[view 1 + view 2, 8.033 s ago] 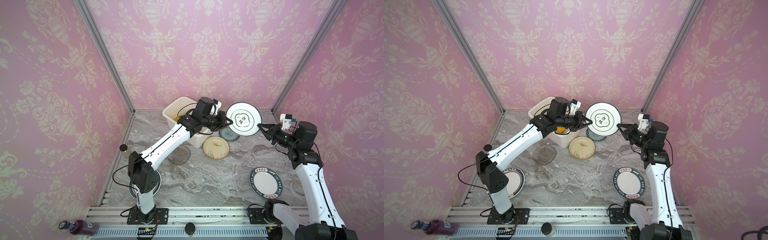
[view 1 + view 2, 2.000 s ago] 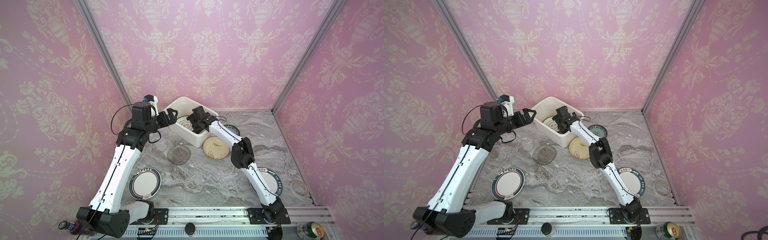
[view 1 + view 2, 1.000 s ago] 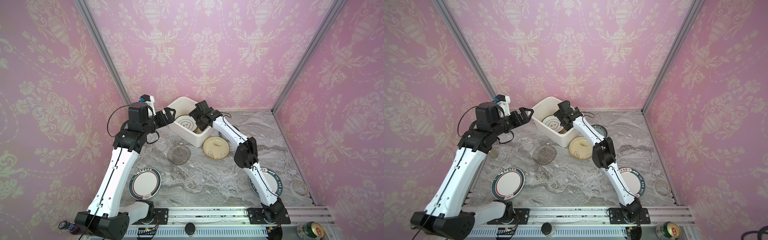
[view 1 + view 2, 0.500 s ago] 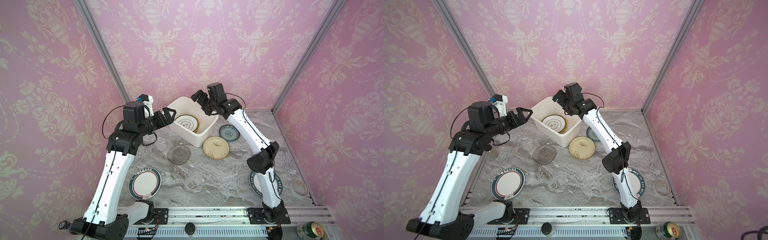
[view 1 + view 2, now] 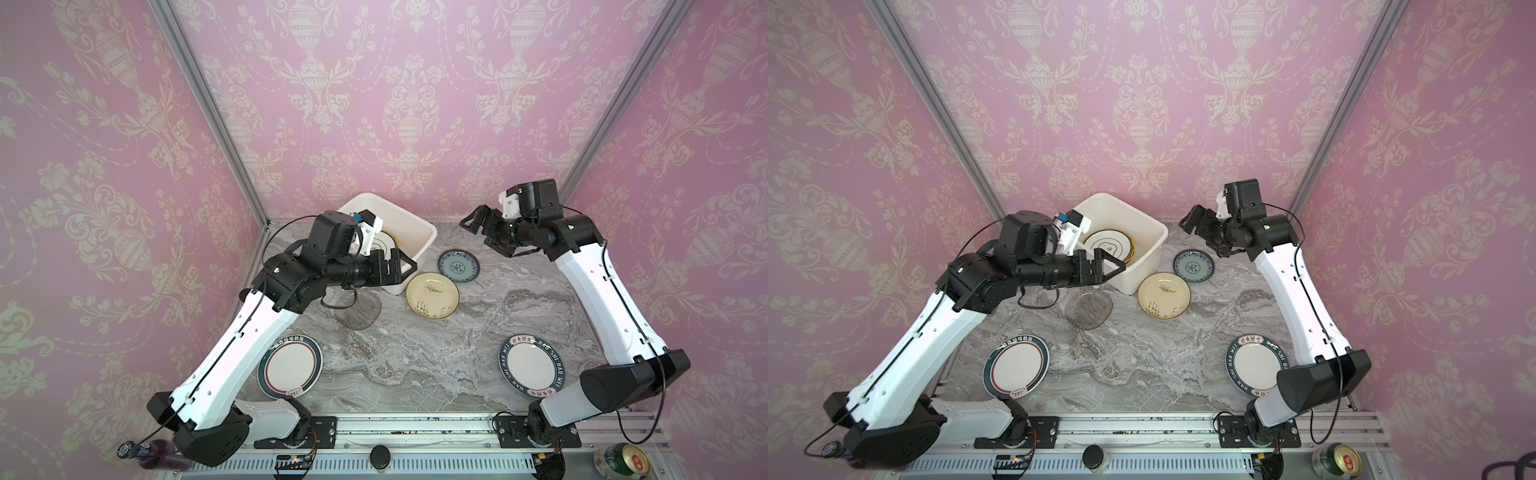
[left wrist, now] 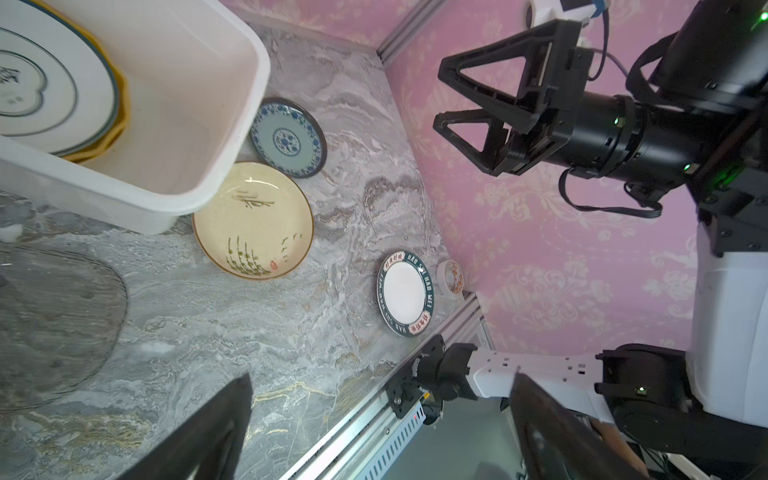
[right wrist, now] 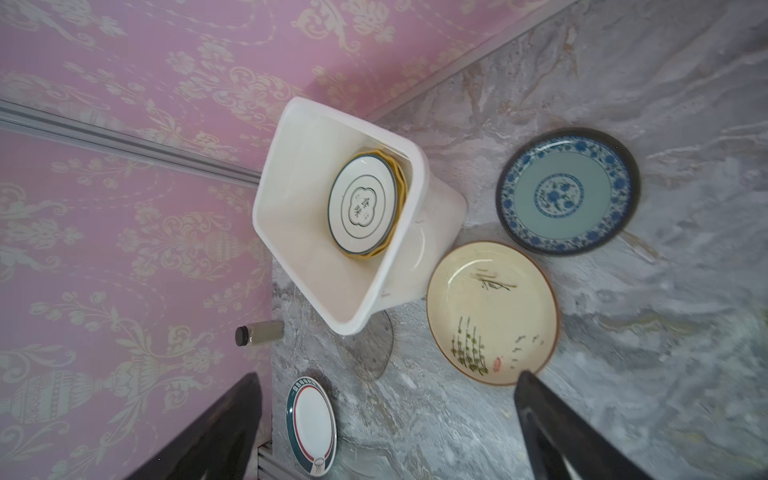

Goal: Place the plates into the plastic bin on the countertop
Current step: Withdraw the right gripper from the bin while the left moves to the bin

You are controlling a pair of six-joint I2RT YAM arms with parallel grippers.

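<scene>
Now, your left gripper [image 5: 1117, 267] hangs wide open and empty at the lower rim of the white plastic bin [image 5: 1144, 272]. The smoky glass plate [image 5: 1089, 309] just below it looks next (thin, slippery edge), so bite its rim squarely. The right gripper [image 5: 478, 232], open and empty too, has swung off the bin toward the frame's right, while the left closed in.

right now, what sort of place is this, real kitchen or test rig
Probably a staged robot test booth, not a home kitchen: wallpapered panels in metal framing, arms bolted to a rail, marble-look countertop.
</scene>
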